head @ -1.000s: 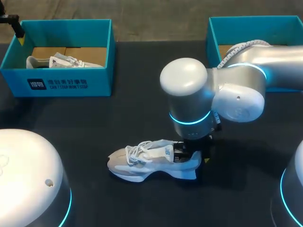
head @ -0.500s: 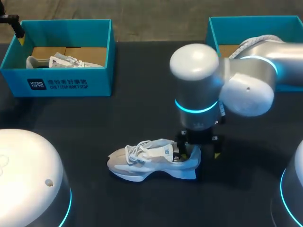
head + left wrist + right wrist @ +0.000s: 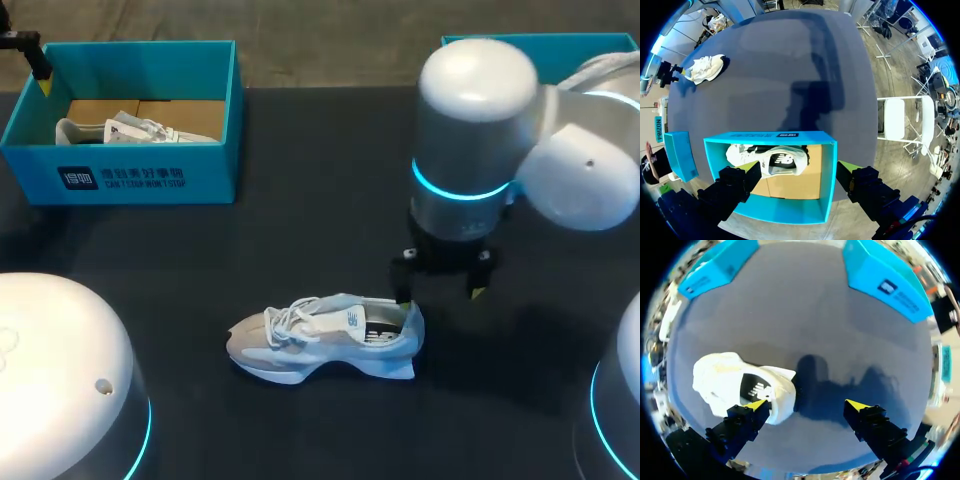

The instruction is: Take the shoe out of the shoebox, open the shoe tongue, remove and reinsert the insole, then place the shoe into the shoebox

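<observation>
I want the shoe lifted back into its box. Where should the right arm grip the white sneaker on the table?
Take the white lace-up sneaker by its heel collar, from above: it stands upright on its sole, opening up, heel nearest the right gripper, so one finger likely fits inside, one behind.

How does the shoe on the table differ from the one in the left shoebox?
The table shoe lies on the tabletop, fully visible; the boxed shoe sits inside the teal shoebox, partly hidden by its wall. The right gripper is open beside the table shoe's heel; the left gripper is open above the boxed shoe. Both are pale sneakers.
</observation>
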### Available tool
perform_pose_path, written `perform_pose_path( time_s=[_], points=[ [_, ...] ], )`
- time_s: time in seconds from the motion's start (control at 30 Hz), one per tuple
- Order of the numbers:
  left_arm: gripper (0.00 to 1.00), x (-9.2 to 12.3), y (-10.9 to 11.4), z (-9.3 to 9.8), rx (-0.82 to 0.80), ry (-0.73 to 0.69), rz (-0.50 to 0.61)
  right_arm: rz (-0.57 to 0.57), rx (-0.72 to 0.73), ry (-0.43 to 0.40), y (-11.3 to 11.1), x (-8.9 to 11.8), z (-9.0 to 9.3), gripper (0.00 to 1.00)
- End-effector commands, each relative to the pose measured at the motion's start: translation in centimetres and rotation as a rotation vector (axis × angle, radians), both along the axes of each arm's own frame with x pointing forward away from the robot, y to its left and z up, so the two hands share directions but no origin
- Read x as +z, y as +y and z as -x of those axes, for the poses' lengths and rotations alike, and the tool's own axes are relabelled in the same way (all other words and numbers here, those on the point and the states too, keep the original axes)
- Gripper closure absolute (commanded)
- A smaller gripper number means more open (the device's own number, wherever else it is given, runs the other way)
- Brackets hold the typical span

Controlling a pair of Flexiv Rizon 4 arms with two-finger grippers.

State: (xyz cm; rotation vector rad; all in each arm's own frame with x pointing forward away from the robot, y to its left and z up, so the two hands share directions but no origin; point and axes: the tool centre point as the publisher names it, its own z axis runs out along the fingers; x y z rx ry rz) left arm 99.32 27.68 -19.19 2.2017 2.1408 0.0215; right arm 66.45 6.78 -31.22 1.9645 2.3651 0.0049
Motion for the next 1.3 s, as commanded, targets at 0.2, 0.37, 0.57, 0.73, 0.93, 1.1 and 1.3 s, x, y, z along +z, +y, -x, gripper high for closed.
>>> perform_pose_path(
  time_s=[0.2, 0.37, 0.57, 0.73, 0.93, 1.1, 1.3],
  points=[
    [0.0, 0.0, 0.0, 0.1, 0.0, -0.002, -0.002, -0.2, 0.197, 0.01, -3.6, 2.9, 0.0, 0.0],
    [0.0, 0.0, 0.0, 0.1, 0.0, -0.002, -0.002, -0.277, 0.302, 0.053, -4.4, 3.6, -0.6, 0.0],
    [0.0, 0.0, 0.0, 0.1, 0.0, -0.002, -0.002, -0.349, 0.439, 0.093, -5.3, 3.7, -1.0, 0.0],
    [0.0, 0.0, 0.0, 0.1, 0.0, -0.002, -0.002, -0.349, 0.439, 0.093, -5.3, 3.7, -1.0, 0.0],
    [0.0, 0.0, 0.0, 0.1, 0.0, -0.002, -0.002, -0.376, 0.506, 0.037, -5.8, 3.5, -0.7, 0.0],
    [0.0, 0.0, 0.0, 0.1, 0.0, -0.002, -0.002, -0.515, 0.695, -0.187, -9.0, 2.9, 0.6, 0.0],
    [0.0, 0.0, 0.0, 0.1, 0.0, -0.002, -0.002, -0.501, 0.751, -0.305, -10.3, 2.2, 1.1, 0.0]
  ],
)
